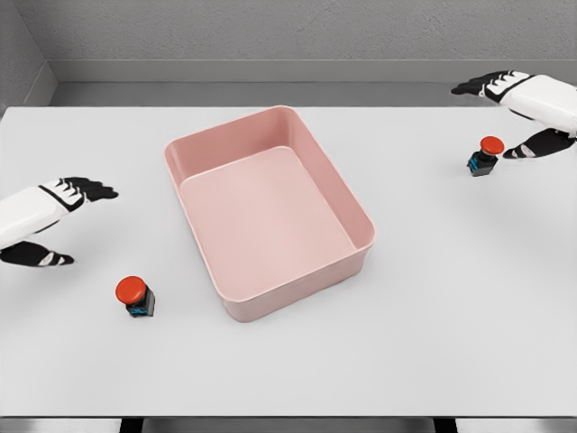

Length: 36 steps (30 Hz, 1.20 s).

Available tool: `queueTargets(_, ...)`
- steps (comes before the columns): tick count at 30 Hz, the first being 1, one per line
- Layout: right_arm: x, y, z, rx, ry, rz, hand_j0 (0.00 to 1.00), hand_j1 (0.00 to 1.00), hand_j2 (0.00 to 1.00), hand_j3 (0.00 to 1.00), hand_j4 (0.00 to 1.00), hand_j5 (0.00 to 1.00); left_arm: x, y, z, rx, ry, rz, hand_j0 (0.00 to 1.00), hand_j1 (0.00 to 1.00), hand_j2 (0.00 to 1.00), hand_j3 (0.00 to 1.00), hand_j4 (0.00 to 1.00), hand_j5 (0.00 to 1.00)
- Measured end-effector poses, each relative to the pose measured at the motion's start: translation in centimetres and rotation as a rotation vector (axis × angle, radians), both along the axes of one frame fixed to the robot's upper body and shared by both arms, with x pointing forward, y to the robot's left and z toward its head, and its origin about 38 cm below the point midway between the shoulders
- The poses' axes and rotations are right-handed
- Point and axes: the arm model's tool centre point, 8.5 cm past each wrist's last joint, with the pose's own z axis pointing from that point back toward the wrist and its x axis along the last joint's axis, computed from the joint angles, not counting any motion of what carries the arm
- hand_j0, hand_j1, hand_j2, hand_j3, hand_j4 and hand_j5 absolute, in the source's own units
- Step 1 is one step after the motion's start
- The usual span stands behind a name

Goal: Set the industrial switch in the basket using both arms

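Two industrial switches on the white worktop (433, 361), one per hand. Near switch (134, 296): red mushroom button on a dark body with a bit of blue, sitting toward the front-left of the worktop, just off the basket's front-left corner. Far switch (485, 157): same type, near the back-right edge, well apart from the basket.

Left hand (50, 221) comes in over the left edge, fingers (88, 189) spread and released, thumb dropped below, holding nothing. The near switch lies ahead of that hand and toward the front edge, near but not touching. Right hand (532, 113) hangs over the back-right corner, also released, dark fingers extended toward the middle of the worktop, thumb pointing down at the far switch. That switch sits just beside the thumb tip, on its inner side; contact cannot be told, but it looks like a small gap.

Both switches look upright, buttons on top; exact long axis hard to read at this size.

Pink basket (270, 117), rectangular, skewed on the worktop centre, long side running back-left to front-right. Nothing in it.

Judgement: neither switch grasped yet, task at the reach stage. Right hand is closer to its switch than left is to its own.
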Motion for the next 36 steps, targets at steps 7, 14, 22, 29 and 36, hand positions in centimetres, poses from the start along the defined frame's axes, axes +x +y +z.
queueTargets(7,3.5,-1.1,-3.9,-0.109,0.115,-0.077,1.00,1.00,1.00,1.00,1.00,1.00,-0.4,0.5,1.4,0.017,0.000,-0.012,1.00,1.00,1.00,1.00,1.00,1.00)
queueTargets(14,4.7,-2.2,-6.5,-0.152,0.176,-0.125,1.00,1.00,1.00,1.00,1.00,1.00,-1.4,0.2,0.8,0.024,0.035,-0.033,1.00,1.00,1.00,1.00,1.00,1.00)
queueTargets(22,6.4,-2.4,-7.2,-0.164,0.196,-0.178,1.00,1.00,1.00,1.00,1.00,1.00,-2.1,-0.1,0.6,0.038,0.055,-0.052,1.00,1.00,1.00,1.00,1.00,1.00)
queueTargets(29,7.1,-2.1,-8.6,-0.186,0.229,-0.201,0.93,0.93,0.93,0.93,0.93,0.93,-3.0,-1.1,0.2,0.040,0.075,-0.089,1.00,1.00,1.00,1.00,1.00,1.00)
queueTargets(36,7.4,-2.5,-8.8,-0.206,0.239,-0.226,0.83,0.83,0.83,0.83,0.83,0.83,-3.9,-2.2,0.3,0.039,0.086,-0.131,1.00,1.00,1.00,1.00,1.00,1.00)
